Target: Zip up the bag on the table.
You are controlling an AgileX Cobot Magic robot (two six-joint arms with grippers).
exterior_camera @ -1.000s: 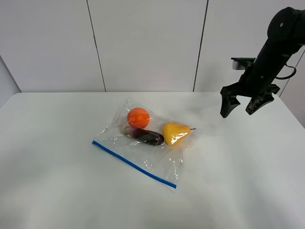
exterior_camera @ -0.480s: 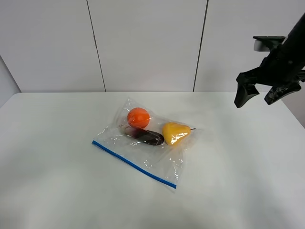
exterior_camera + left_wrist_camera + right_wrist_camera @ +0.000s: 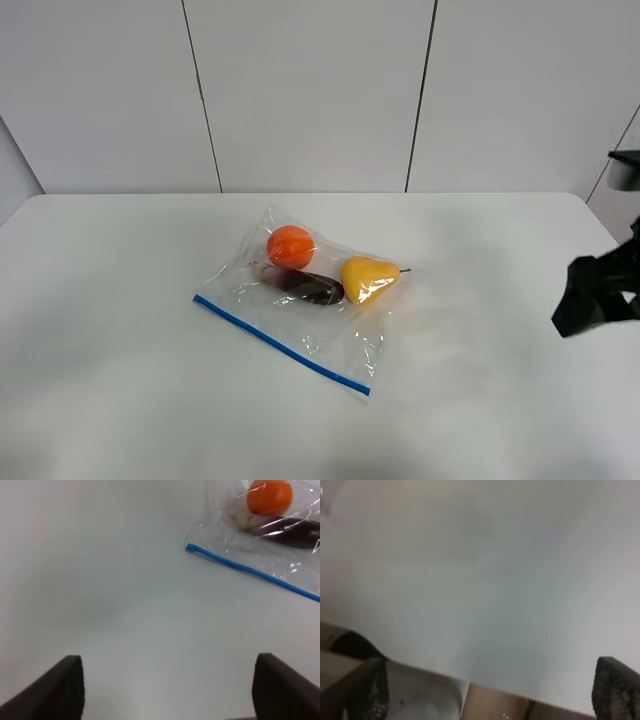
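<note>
Since a second ago, the right pincer has swung to the tabletop's right edge, spread wide, empty. Mid-tabletop lies the bag, untouched. Left wrist view: left pincer released above bare tabletop, bag near. Right wrist view: blurred tabletop, its edge and things beyond.

Your right end effector has swung from above the far right of the worktop to the right edge, higher up.
</note>
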